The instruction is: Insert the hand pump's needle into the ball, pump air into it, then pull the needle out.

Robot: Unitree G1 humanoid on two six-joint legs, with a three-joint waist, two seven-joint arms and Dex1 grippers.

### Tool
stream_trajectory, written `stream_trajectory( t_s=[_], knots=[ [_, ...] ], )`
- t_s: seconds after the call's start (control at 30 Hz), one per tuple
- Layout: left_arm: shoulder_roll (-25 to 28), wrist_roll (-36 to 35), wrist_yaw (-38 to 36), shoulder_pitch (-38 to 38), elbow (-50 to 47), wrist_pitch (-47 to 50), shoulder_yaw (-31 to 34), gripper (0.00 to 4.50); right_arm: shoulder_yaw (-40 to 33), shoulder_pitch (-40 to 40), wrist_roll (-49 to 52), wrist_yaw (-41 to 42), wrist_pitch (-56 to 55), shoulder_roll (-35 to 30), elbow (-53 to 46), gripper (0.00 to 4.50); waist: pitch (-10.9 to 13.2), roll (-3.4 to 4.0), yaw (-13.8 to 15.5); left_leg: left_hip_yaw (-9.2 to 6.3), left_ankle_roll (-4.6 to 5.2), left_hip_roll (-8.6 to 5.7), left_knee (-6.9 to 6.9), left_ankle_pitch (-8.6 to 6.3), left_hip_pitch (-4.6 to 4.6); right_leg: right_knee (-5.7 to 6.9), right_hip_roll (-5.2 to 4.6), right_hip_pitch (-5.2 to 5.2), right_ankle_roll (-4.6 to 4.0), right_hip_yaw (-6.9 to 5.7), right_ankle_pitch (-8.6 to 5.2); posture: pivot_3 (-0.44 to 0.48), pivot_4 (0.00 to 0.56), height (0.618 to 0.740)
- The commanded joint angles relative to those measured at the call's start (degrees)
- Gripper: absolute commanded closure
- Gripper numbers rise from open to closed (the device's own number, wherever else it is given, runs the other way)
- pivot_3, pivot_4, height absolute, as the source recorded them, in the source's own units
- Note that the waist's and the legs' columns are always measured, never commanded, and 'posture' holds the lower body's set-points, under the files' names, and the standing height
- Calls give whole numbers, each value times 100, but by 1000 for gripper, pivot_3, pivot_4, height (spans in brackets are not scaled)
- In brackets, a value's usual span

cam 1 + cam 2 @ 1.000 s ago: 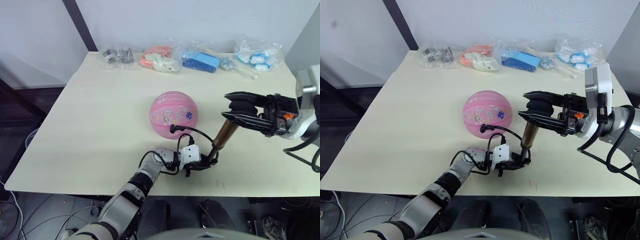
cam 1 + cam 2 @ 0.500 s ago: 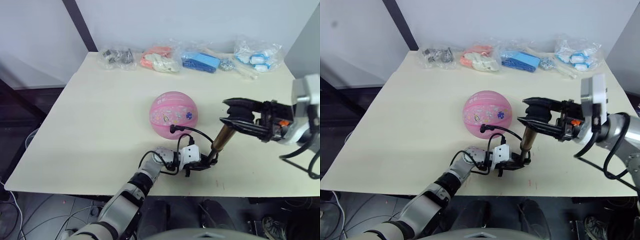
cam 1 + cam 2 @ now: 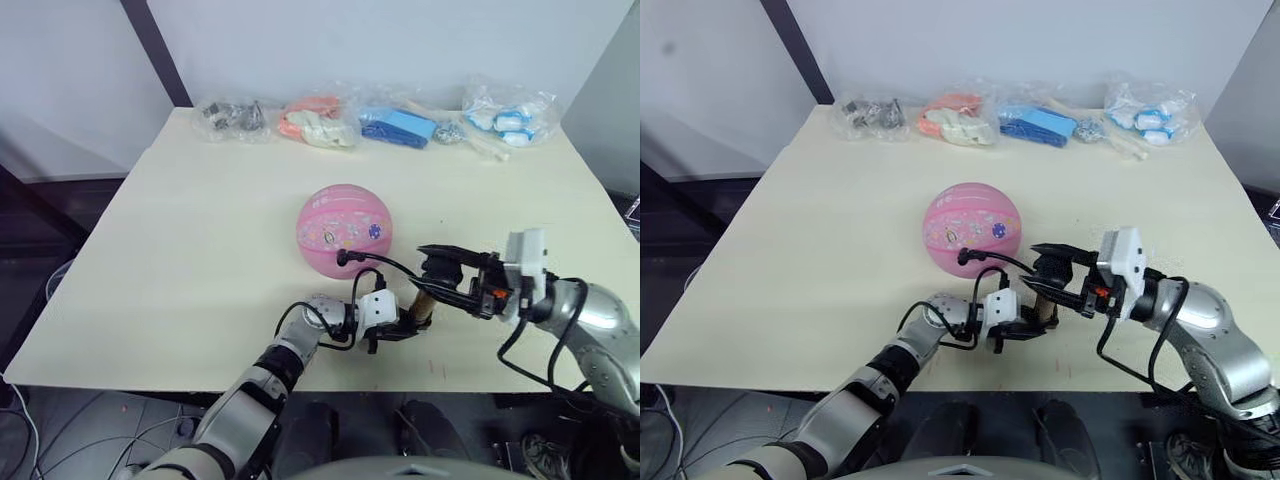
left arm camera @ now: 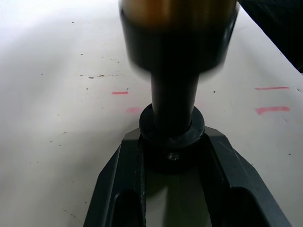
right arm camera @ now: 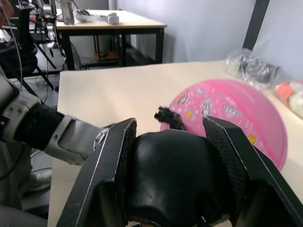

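Pink ball (image 3: 345, 228) with small colourful prints; gold hand pump (image 4: 177, 7) with black caps; cream table (image 3: 200, 240).

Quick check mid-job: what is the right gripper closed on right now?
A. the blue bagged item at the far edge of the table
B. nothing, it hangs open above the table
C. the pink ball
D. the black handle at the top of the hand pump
D. In the right wrist view the right gripper has both fingers against the hand pump's black handle, with the ball lying beyond it, untouched.
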Motion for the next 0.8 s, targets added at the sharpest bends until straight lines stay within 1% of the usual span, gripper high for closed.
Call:
stream_trajectory(
  t_s=[0.03,0.43,0.47,0.5,0.53,0.67,0.7,0.8],
  knots=[
    [132,162,-125,151,120,152,-91,3493,391,263,-522,-10,174,-35,464,2655,0,0,1,0,0,0,0,0,0,0,0,0,0,0,0,0,150,736],
    [188,39,-305,204,-132,404,-30,3493,492,460,-767,16,-112,191,669,2655,0,0,-22,-7,0,13,-3,0,0,0,18,-1,-1,0,0,0,150,736],
    [186,11,-326,208,-171,452,-16,2693,481,457,-757,7,-115,206,665,2655,0,0,-22,-8,0,15,-3,0,1,0,20,-1,-2,0,0,0,150,736],
    [185,-7,-340,213,-201,487,-6,2480,474,454,-749,0,-117,215,662,2655,0,0,-21,-8,0,15,-3,0,1,0,20,-1,-2,0,0,0,150,736],
    [186,-17,-340,220,-231,495,3,2172,470,447,-745,-2,-117,218,660,2655,-1,2,-17,-8,0,16,-4,0,0,0,21,-1,-2,-1,0,0,150,736],
    [206,-52,-406,285,-407,535,56,348,447,402,-732,-6,-90,233,644,2655,-2,4,6,-5,0,12,-3,0,0,0,16,0,-2,1,0,0,150,736],
    [216,-61,-424,304,-459,552,70,96,443,394,-728,-7,-83,233,637,2655,-2,3,9,-4,0,11,-2,0,0,0,14,0,-2,3,0,0,150,736],
    [292,-126,-471,389,-722,596,127,96,408,377,-705,-6,-57,218,595,2655,-2,3,-7,-4,0,11,-2,0,0,0,13,0,-2,4,0,0,150,736]
  ],
)
